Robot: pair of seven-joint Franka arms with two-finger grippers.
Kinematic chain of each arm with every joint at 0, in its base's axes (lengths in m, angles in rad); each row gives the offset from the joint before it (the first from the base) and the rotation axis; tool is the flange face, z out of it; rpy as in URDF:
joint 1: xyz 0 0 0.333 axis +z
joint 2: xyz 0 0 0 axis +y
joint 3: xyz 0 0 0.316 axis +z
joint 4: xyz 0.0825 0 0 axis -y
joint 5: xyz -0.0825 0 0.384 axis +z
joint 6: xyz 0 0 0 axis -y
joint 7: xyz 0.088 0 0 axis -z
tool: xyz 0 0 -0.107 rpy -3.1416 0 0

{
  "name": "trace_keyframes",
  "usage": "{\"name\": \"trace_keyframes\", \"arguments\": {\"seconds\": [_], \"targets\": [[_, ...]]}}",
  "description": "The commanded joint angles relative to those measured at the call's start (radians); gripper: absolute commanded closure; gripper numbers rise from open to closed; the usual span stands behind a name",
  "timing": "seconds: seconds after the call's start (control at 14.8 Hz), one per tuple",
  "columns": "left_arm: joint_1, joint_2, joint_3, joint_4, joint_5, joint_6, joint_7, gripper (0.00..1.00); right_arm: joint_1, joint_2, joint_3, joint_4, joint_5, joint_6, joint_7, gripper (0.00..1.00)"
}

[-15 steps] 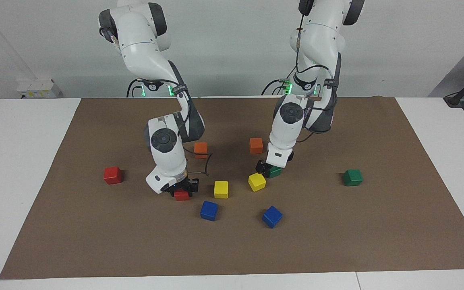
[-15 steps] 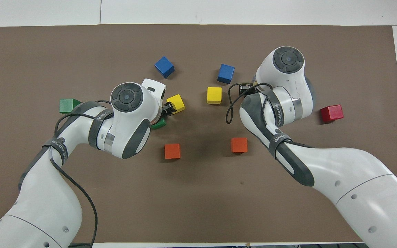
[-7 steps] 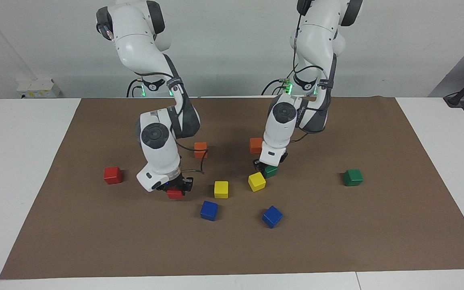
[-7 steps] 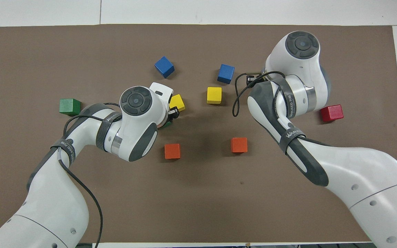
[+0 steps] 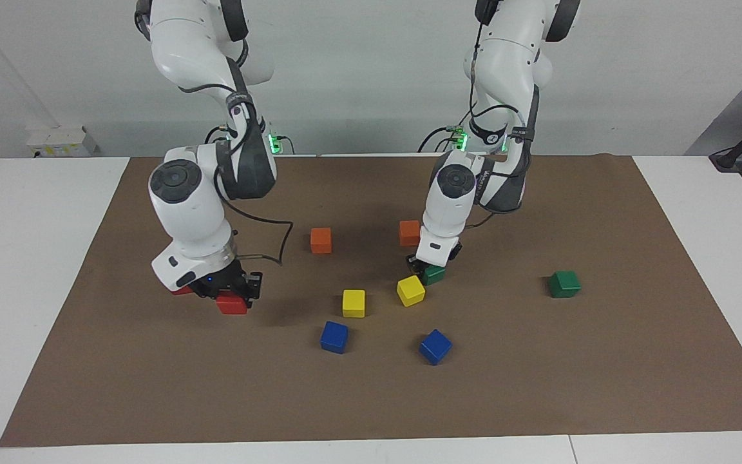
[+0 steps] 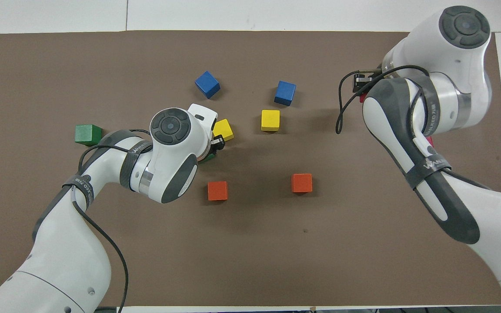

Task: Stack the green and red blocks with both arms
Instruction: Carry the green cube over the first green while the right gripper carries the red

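Right claw (image 5: pixel 234 293) carrying red block (image 5: pixel 232 304) across from centre to lower left of facing frame, now hanging just beside second red block (image 5: pixel 181 290), mostly hidden under wrist. Left claw (image 5: pixel 424 267) gripping green block (image 5: pixel 434 274) at centre, beside yellow block (image 5: pixel 411 290). Second green block (image 5: pixel 564 283) waiting at right. Step: transport. Next, judging: aligning red over red, then lowering.

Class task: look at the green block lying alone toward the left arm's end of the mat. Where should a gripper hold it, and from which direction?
Grip the lone green block across two opposite upright faces, coming straight down from above. It lies flat on the brown mat with open space all round and a level top, so probably either pair of faces will do.
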Motion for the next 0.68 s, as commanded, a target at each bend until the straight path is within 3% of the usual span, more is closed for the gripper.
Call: {"name": "trace_keyframes", "arguments": {"seconds": [0.0, 0.27, 0.61], "targets": [[0.016, -0.048, 0.010, -0.007, 0.011, -0.060, 0.041, 1.00, -0.034, -0.050, 0.010, -0.032, -0.008, -0.050, -0.066, 1.00], [0.098, -0.126, 0.009, -0.004, 0.011, -0.178, 0.172, 1.00, -0.109, -0.126, 0.010, -0.151, -0.008, -0.067, -0.186, 1.00], [0.276, -0.220, 0.006, -0.004, 0.008, -0.314, 0.458, 1.00, -0.197, -0.212, 0.010, -0.349, -0.008, 0.014, -0.319, 1.00]]}}
